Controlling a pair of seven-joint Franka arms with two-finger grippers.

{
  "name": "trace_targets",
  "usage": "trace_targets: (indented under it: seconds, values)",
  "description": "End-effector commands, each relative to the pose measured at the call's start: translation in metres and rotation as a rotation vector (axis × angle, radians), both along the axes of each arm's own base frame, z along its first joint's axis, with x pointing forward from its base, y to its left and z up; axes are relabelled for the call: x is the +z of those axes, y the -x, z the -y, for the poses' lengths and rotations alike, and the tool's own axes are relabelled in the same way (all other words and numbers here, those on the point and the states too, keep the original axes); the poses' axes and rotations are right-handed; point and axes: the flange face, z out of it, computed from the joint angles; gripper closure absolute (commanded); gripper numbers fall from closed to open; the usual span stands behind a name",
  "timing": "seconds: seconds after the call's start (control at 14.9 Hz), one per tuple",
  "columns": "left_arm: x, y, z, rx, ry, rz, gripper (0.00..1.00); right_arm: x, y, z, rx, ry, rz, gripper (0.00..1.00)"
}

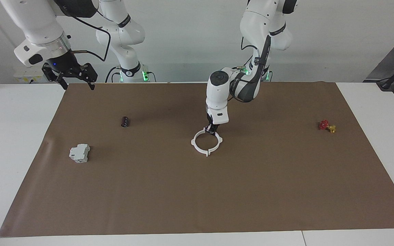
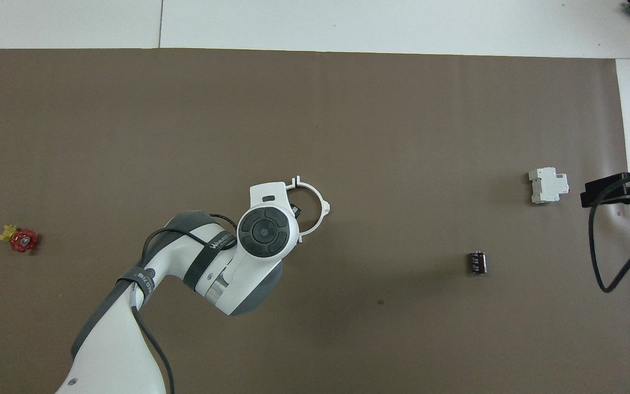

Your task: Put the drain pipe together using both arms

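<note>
The drain pipe (image 1: 194, 142) lies flat on the middle of the brown mat as one white ring with outward tabs. My left gripper (image 1: 211, 130) points straight down onto the part of its rim nearest the robots and is shut on that rim. From overhead, the left wrist covers half of the drain pipe (image 2: 315, 191), and only a black bit of the left gripper (image 2: 295, 208) shows inside the ring. My right gripper (image 1: 77, 77) hangs open and empty, high over the middle of the mat's edge at the right arm's end, where the right arm waits. Its tips (image 2: 621, 189) show at the overhead view's edge.
A grey-white blocky box (image 1: 79, 153) and a small black cylinder (image 1: 125, 121) lie on the mat toward the right arm's end. A red and yellow valve piece (image 1: 326, 125) lies toward the left arm's end. White table borders the brown mat (image 1: 197, 205).
</note>
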Motion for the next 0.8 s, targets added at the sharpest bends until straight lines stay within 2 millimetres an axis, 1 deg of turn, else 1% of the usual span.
trace_targets:
  seconds: [0.0,0.54,0.74]
  values:
    - [-0.0132,-0.0032,-0.0103,-0.012,-0.057,-0.026,1.00,0.0037,0.0056,0.0010,0.005,-0.025,-0.010,0.00]
    - [-0.0134,-0.0005,-0.0082,-0.016,-0.067,-0.036,1.00,0.0037,0.0056,0.0010,0.005,-0.025,-0.010,0.00]
    - [-0.0081,-0.0031,-0.0051,-0.018,-0.062,-0.028,1.00,0.0044,0.0056,0.0010,0.005,-0.025,-0.009,0.00]
